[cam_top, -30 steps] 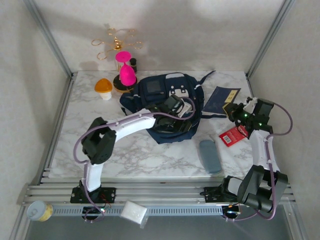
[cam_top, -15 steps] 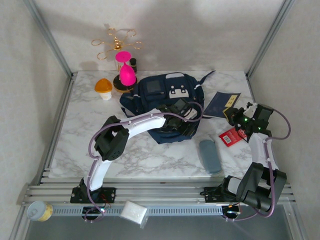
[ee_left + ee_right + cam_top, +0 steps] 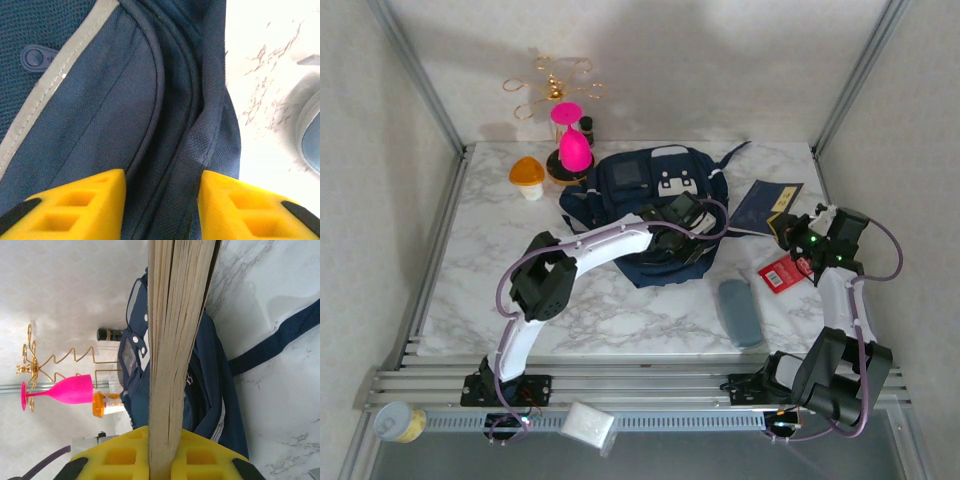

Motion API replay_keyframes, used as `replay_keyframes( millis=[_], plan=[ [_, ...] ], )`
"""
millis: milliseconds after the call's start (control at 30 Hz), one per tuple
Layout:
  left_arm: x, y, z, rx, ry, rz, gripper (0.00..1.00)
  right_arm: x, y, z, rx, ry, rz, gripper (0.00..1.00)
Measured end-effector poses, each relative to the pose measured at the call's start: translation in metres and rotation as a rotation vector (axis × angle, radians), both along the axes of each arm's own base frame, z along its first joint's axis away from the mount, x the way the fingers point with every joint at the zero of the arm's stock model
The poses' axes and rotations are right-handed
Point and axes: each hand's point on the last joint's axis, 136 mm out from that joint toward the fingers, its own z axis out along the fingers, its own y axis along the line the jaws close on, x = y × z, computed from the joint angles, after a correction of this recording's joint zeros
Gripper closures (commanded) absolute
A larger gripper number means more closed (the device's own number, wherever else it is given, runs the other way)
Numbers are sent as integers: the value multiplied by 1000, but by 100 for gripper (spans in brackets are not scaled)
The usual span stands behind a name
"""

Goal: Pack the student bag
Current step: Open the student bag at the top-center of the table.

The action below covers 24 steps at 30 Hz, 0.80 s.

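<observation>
The student bag is a big navy backpack lying at the back middle of the marble table. My left gripper rests on its near right part. In the left wrist view the yellow fingers stand apart over the bag's navy fabric, so that gripper is open. My right gripper is shut on a flat navy book with a yellow label, to the right of the bag. The right wrist view shows the book's page edges clamped upright, with the bag behind.
A red packet and a grey pencil case lie on the table near the right arm. At the back left stand a pink glass, an orange-capped jar, a dark bottle and a gold wire stand.
My left arm reached further right across the bag, and its jaws stand apart over the fabric. The right arm and the book have hardly moved.
</observation>
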Motion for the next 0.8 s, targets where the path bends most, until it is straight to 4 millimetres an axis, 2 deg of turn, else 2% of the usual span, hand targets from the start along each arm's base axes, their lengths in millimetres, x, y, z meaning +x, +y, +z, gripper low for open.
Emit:
replay_keyframes(
  millis=[100,200,300,433,533,600,667,800],
  plan=[
    [-2,0,-7,27,3,-16,54,0,0,0,0,-1,0,100],
    [-4,0,-14,52,-2,-22,67,0,-1,0,0,-1,-4,100],
    [-3,1,-17,69,-4,-19,85,0,-1,1,2,0,-6,100],
    [-2,2,-14,79,-7,-19,100,-1,-3,1,-9,-1,-14,100],
    [2,1,-5,83,-32,-4,100,-3,-4,0,-21,8,-21,100],
    [6,0,6,80,-49,13,100,-7,-4,-3,-34,28,-24,100],
    [13,-3,27,61,-76,36,100,-12,-6,-3,-55,51,-37,100],
    [33,-5,98,-20,-211,106,100,-24,-2,7,-91,57,-26,100]
  ],
)
